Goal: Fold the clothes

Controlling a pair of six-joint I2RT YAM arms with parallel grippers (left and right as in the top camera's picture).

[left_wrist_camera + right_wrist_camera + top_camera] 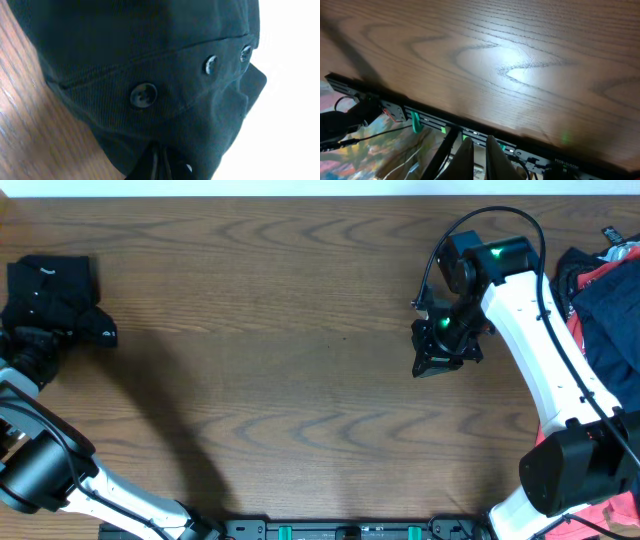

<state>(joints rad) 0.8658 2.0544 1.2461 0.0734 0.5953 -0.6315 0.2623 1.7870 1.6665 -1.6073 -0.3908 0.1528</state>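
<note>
- The left gripper (42,335) is at the far left of the table (300,330). Its jaws are pressed together, and the wrist view shows the gripper (160,167) with the edge of the black shirt (50,292) seemingly pinched in them.
- The black shirt lies in a small, neat bundle at the far left edge. Up close, the shirt (150,60) fills the view and its buttons (143,95) show.
- This shirt looks folded already, so the step in hand seems to be putting it down in its spot.
- The next move calls for the left gripper to let go gently and lift off without dragging the bundle open.
- The middle of the table is bare wood.
- The right gripper (432,368) hangs over the right part of the table. In its own view the right gripper (480,160) has its fingers (466,157) almost together, with nothing between them.
- A pile of clothes (600,300), red and dark blue, waits at the right edge, just behind the right arm.
- The right arm would have to turn back to the pile for the next piece. Its own cable and arm are close to the pile and could snag the cloth.
</note>
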